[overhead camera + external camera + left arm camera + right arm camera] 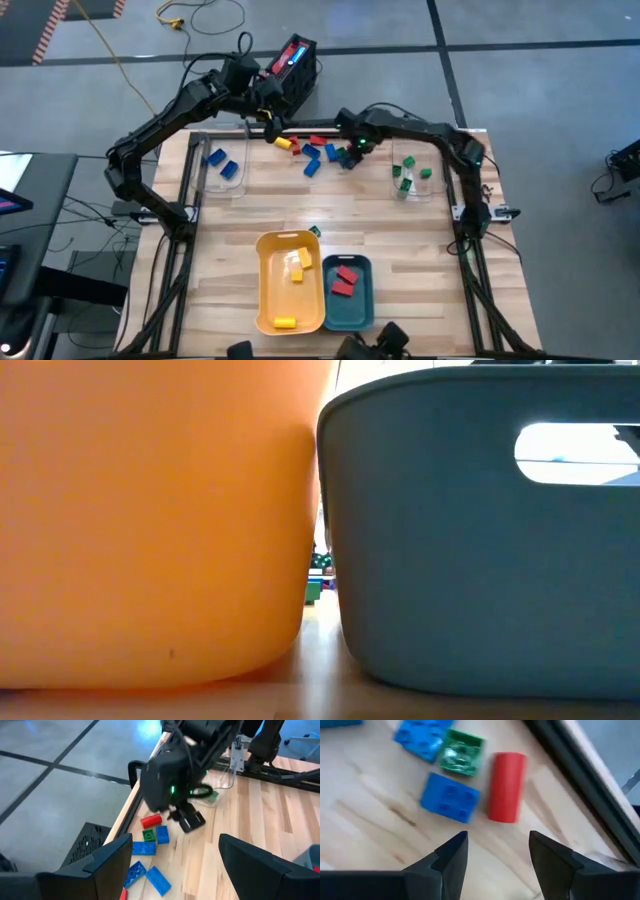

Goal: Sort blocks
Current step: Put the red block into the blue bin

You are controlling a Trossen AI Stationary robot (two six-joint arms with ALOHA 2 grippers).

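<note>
Two open-jawed grippers, right gripper [497,852] above smooth red cylinder [505,786], studded blocks [449,797]

right end effector [186,818] open over blocks — red block [151,820], green block [149,836].

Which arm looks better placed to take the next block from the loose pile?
Right, probably. The right gripper hangs open just over the red block and green block. The left gripper, also open, sits farther back from the pile.
</note>
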